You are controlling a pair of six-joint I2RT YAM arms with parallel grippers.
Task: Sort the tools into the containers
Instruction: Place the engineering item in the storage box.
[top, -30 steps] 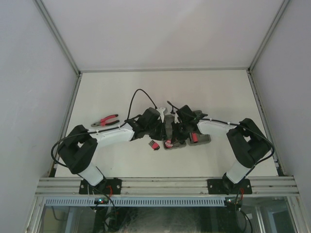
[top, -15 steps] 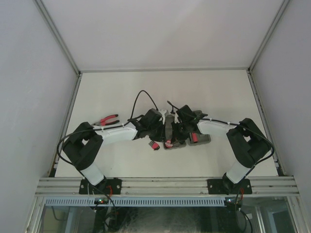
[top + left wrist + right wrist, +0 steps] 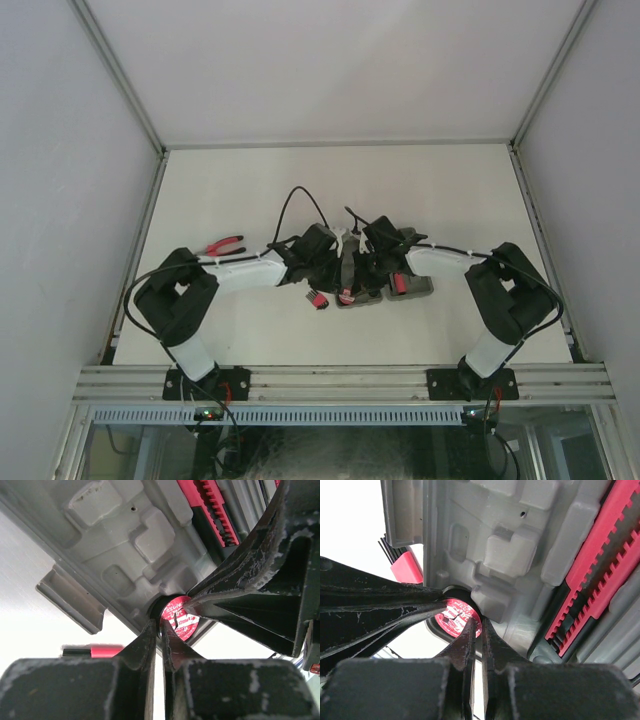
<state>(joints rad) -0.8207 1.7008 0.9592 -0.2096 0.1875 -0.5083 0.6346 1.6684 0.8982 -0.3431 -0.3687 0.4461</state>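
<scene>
grey plastic, the tool case [image 3: 125, 540] lies near the middle of the table [image 3: 230, 190] with its moulded recesses showing, and both arms reach in to its near edge. a black-rimmed red disc [image 3: 181, 617] sits in a rounded hollow at that edge. the left gripper [image 3: 159, 627] has its tips right at the disc's rim, the fingers drawn almost together with only a thin slit between them; whether they nip the rim i cannot tell. the right gripper [image 3: 476, 622] comes at the same disc from the other side, fingers almost closed and tips also at its rim. a red toothed strip [image 3: 590, 580] lies in the case. a hex key set [image 3: 317, 299] rests on the table just left of the case, and the pliers [image 3: 222, 247] lie well apart, further left.
</scene>
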